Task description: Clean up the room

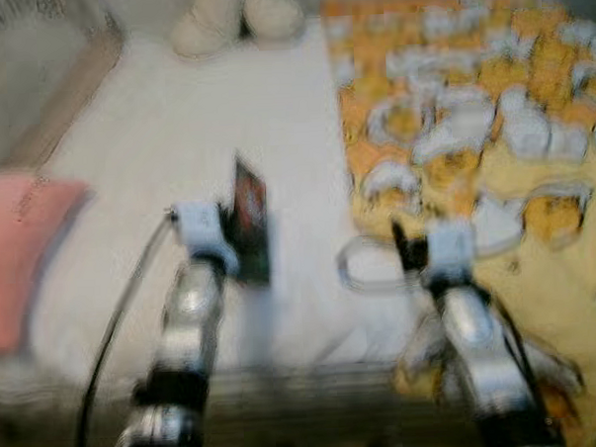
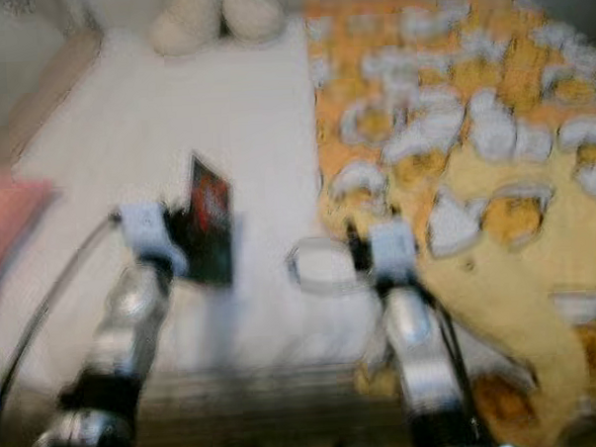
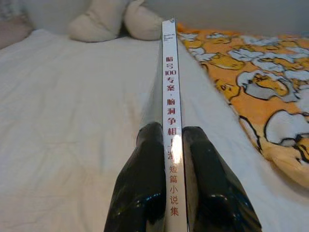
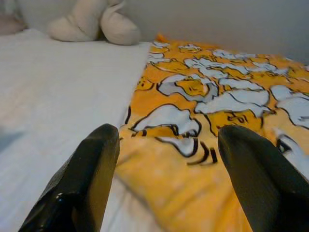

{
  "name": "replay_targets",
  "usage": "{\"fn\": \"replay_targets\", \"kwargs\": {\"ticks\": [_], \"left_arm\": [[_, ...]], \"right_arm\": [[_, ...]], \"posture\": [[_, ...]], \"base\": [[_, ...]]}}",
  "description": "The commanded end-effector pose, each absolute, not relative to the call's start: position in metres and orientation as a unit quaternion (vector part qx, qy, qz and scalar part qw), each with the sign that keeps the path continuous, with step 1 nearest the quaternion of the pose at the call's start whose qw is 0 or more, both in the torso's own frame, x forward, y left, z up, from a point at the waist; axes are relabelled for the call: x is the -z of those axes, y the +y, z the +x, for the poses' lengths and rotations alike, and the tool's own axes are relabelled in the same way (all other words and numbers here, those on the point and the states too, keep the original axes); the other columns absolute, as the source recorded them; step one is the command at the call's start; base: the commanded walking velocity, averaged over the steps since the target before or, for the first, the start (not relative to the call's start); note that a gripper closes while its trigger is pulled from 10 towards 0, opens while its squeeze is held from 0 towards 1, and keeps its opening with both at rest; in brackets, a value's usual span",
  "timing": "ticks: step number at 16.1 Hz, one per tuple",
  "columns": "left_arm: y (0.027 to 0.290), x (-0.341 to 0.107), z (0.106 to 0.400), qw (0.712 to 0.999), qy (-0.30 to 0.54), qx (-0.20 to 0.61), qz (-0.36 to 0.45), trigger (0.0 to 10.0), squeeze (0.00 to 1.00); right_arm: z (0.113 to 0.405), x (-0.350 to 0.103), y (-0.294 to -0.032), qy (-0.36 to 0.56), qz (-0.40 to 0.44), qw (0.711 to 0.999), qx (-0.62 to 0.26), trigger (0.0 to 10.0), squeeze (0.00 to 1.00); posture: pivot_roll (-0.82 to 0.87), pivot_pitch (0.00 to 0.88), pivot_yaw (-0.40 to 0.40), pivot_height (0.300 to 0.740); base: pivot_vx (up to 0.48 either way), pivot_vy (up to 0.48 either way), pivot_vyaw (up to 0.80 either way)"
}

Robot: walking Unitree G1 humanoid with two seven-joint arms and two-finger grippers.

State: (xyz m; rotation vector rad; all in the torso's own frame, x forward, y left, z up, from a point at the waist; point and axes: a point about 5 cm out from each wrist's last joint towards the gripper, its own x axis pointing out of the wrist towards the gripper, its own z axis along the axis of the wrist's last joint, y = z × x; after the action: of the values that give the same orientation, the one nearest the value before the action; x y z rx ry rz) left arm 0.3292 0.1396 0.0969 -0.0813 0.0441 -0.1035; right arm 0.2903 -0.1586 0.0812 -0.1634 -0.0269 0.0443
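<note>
My left gripper (image 3: 170, 140) is shut on a thin book (image 3: 170, 106), held on edge above the white bed (image 1: 195, 139); its white spine with printed characters faces the wrist camera. In the eye views the book (image 1: 248, 221) shows a dark cover with red, just ahead of the left wrist. My right gripper (image 4: 166, 145) stands open over the edge of an orange and yellow blanket (image 4: 203, 111) with white cartoon shapes, nothing between its fingers (image 4: 91, 169). In the left eye view the right gripper (image 1: 410, 246) sits where blanket meets sheet. The eye views are blurred.
A cream stuffed toy (image 1: 235, 16) lies at the head of the bed. A pink pillow (image 1: 17, 251) rests at the left edge. The blanket (image 1: 482, 126) covers the bed's right half. A wooden bed frame or wall edge (image 1: 69, 85) runs along the far left.
</note>
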Motion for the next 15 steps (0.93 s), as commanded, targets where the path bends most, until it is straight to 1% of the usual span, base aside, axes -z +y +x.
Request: {"fn": "replay_targets", "kwargs": {"ticks": [1, 5, 8, 9, 10, 13, 15], "left_arm": [[0.1473, -0.1099, 0.3351, 0.999, -0.009, 0.041, -0.022, 10.0, 0.0], [0.1518, -0.1104, 0.3409, 0.999, -0.009, 0.039, -0.002, 10.0, 0.0], [0.1521, -0.109, 0.3439, 1.0, -0.003, 0.027, -0.01, 10.0, 0.0], [0.1514, -0.1098, 0.3443, 1.0, -0.007, 0.025, 0.009, 10.0, 0.0], [0.1509, -0.1096, 0.3448, 1.0, -0.007, 0.021, 0.022, 10.0, 0.0], [0.1491, -0.1095, 0.3447, 1.0, -0.006, 0.021, 0.014, 10.0, 0.0], [0.1464, -0.112, 0.3442, 0.999, -0.02, 0.032, 0.038, 10.0, 0.0]], "right_arm": [[0.2923, -0.084, -0.1487, -0.022, -0.073, 0.996, -0.039, 10.0, 0.0], [0.2905, -0.0819, -0.1461, -0.022, -0.07, 0.996, -0.045, 10.0, 0.0], [0.2898, -0.0788, -0.1504, -0.017, -0.071, 0.996, -0.043, 10.0, 0.0], [0.2901, -0.0784, -0.1504, -0.016, -0.072, 0.996, -0.043, 10.0, 0.0], [0.2906, -0.0785, -0.1488, -0.016, -0.071, 0.996, -0.044, 10.0, 0.0], [0.2914, -0.0806, -0.1444, -0.021, -0.072, 0.996, -0.051, 10.0, 0.0], [0.2905, -0.08, -0.1446, -0.022, -0.074, 0.996, -0.053, 10.0, 0.0]], "posture": [[-0.17, 0.0, 0.093, 0.74], [-0.18, 0.0, 0.087, 0.74], [-0.18, 0.0, 0.087, 0.74], [-0.17, 0.0, 0.085, 0.74], [-0.17, 0.0, 0.084, 0.74], [-0.17, 0.0, 0.083, 0.74], [-0.18, 0.0, 0.084, 0.74]], "base": [[0.0, 0.48, 0.0], [0.0, 0.48, 0.0], [0.0, 0.48, 0.0], [0.0, 0.48, 0.0], [0.0, 0.0, 0.0], [0.0, 0.0, 0.0], [0.369, 0.0, 0.0]]}}
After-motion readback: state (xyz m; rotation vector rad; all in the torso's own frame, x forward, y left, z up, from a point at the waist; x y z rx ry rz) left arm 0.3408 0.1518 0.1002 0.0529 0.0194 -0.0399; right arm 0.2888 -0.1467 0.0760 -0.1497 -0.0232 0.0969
